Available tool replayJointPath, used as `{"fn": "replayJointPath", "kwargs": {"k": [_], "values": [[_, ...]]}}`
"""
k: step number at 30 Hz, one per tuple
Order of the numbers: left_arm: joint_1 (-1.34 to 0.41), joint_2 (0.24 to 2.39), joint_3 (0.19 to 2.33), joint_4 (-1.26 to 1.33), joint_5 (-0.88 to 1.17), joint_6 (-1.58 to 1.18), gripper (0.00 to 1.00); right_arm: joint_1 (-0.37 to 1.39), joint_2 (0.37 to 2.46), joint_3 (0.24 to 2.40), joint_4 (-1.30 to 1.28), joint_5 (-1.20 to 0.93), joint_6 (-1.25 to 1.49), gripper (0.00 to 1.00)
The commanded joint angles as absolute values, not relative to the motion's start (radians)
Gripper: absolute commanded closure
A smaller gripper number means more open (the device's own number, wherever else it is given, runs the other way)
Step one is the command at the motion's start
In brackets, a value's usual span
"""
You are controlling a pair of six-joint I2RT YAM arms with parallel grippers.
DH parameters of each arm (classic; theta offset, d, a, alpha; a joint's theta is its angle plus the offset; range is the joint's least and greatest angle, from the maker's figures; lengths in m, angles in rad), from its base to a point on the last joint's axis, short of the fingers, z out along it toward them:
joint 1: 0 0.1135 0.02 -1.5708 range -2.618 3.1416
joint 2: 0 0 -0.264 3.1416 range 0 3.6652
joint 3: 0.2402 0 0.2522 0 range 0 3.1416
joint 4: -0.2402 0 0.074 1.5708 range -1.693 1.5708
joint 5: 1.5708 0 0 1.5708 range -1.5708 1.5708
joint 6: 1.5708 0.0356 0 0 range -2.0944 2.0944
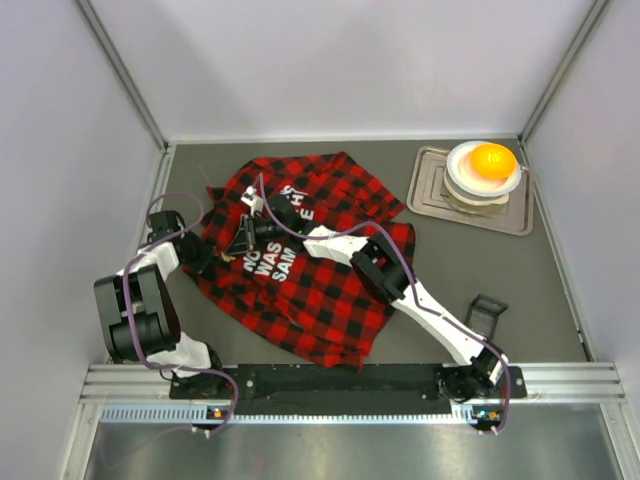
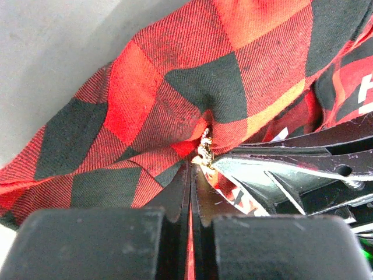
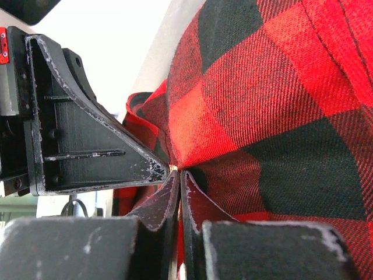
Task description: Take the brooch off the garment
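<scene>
The garment (image 1: 320, 290), a red-and-black plaid shirt with white lettering, lies crumpled at the table's middle. Both grippers meet at its left part. In the left wrist view the brooch (image 2: 205, 149), tiny and pale gold, sits at a pucker in the cloth (image 2: 175, 93). My left gripper (image 2: 195, 168) is shut, pinching cloth just below the brooch. My right gripper (image 3: 179, 172) is shut, its tips converging on the brooch; its fingers (image 2: 291, 169) enter from the right. In the top view the left gripper (image 1: 219, 259) and right gripper (image 1: 250, 232) touch, the brooch still visible beside their tips.
A grey tray (image 1: 430, 195) at the back right holds a white bowl (image 1: 470, 185) with an orange ball (image 1: 493, 160). A small black bracket (image 1: 487, 312) lies right of the right arm. Grey walls enclose the table on three sides.
</scene>
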State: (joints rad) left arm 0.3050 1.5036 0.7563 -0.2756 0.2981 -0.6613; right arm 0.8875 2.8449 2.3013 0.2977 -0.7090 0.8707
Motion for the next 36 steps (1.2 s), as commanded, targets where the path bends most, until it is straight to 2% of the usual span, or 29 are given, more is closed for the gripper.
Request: {"fn": "replayJointPath", "kwargs": {"k": [1, 9, 13, 22, 23, 24, 27, 31, 36], "values": [[0.308, 1.535, 0.813, -0.324, 0.304, -0.609, 1.0, 0.905, 2.899, 2.367, 0.264, -0.703, 0.827, 1.0], [0.308, 1.534, 0.836, -0.353, 0.31, -0.597, 1.0, 0.907, 2.904, 2.393, 0.169, -0.675, 0.845, 1.0], [0.307, 1.525, 0.857, -0.367, 0.319, -0.598, 1.0, 0.904, 2.898, 2.428, -0.069, -0.58, 0.853, 1.0], [0.31, 1.485, 0.815, -0.344, 0.29, -0.641, 1.0, 0.897, 2.89, 2.408, -0.109, -0.555, 0.841, 1.0], [0.31, 1.471, 0.804, -0.331, 0.279, -0.669, 0.96, 0.896, 2.893, 2.408, -0.083, -0.569, 0.865, 1.0], [0.317, 1.439, 0.79, -0.318, 0.272, -0.684, 0.82, 0.891, 2.899, 2.401, -0.048, -0.587, 0.889, 1.0], [0.328, 1.407, 0.743, -0.249, 0.278, -0.725, 0.68, 0.876, 2.913, 2.356, 0.146, -0.675, 1.04, 1.0], [0.331, 1.451, 0.761, -0.253, 0.288, -0.745, 0.62, 0.87, 2.919, 2.359, 0.195, -0.703, 1.078, 1.0], [0.336, 1.508, 0.727, -0.154, 0.334, -0.788, 0.6, 0.868, 2.899, 2.347, 0.204, -0.693, 1.069, 1.0]]}}
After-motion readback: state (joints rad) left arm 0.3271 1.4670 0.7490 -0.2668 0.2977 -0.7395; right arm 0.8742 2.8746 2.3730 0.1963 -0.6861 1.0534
